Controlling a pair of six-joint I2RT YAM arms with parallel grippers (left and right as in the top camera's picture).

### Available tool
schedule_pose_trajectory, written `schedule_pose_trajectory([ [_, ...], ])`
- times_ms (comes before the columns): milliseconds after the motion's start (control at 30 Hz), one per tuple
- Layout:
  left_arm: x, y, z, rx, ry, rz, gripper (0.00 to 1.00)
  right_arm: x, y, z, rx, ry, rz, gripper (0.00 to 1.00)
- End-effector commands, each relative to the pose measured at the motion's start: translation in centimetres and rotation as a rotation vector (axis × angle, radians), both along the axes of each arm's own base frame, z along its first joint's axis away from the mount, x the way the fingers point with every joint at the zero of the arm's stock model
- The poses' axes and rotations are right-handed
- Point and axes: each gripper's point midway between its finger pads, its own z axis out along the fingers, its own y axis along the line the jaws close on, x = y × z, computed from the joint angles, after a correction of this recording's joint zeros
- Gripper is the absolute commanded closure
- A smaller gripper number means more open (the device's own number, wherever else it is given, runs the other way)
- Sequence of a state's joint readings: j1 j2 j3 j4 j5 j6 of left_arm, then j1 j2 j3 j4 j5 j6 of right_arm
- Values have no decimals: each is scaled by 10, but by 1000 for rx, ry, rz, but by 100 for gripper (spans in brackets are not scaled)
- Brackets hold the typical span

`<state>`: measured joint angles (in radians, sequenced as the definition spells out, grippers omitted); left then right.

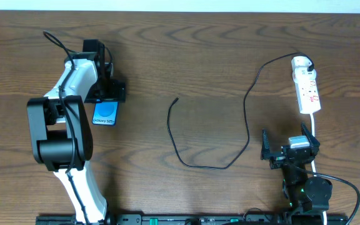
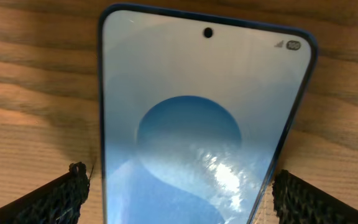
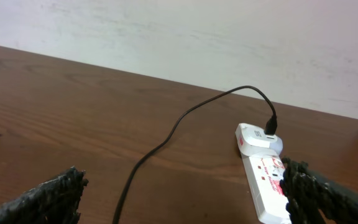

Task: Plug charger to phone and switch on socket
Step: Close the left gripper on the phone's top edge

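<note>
From above, the slim smartphone with the bright blue screen (image 1: 104, 114) lies flat on the brown wooden desk (image 1: 186, 37), far across from the narrow white power strip with red markings (image 1: 307, 84). The white-and-black left arm (image 1: 74, 81) reaches over one end of the phone. The long thin black charger cable (image 1: 245, 103) leaves the rounded end of the power strip and loops over the desk. It ends in a small black plug (image 1: 177, 97) lying loose between the power strip and the phone, well apart from both. The black right arm (image 1: 295, 156) sits just beside the power strip, at its cord end.

The left wrist view shows the lit phone between the left fingers (image 2: 58, 196), which are spread, one along each long edge. A sliver of desk shows beside one finger, so they do not look clamped. The phone's charging port is out of view.

In the right wrist view the right fingers (image 3: 45, 196) stand wide apart and hold nothing. The power strip lies just ahead, with the charger cable seated in its rounded end. Its switch is too small to read.

The task looks barely begun. The cable is already fed from the power strip, but the plug has not been picked up or joined to the phone. Switching on appears still to be done.
</note>
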<state>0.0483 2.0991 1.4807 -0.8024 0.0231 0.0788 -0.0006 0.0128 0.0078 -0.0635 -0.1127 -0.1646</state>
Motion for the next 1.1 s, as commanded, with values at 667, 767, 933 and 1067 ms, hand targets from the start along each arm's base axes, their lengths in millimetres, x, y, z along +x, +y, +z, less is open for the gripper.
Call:
schedule_pose_trajectory([
  [667, -15, -2, -33, 0, 100, 8, 11, 0, -1, -1, 14, 5, -3, 1],
  [767, -16, -2, -33, 0, 102, 12, 13, 0, -1, -1, 14, 5, -3, 1],
  [933, -16, -2, -33, 0, 102, 31, 16, 0, -1, -1, 14, 5, -3, 1],
  [1067, -16, -2, -33, 0, 101, 46, 20, 0, -1, -1, 14, 5, -3, 1],
])
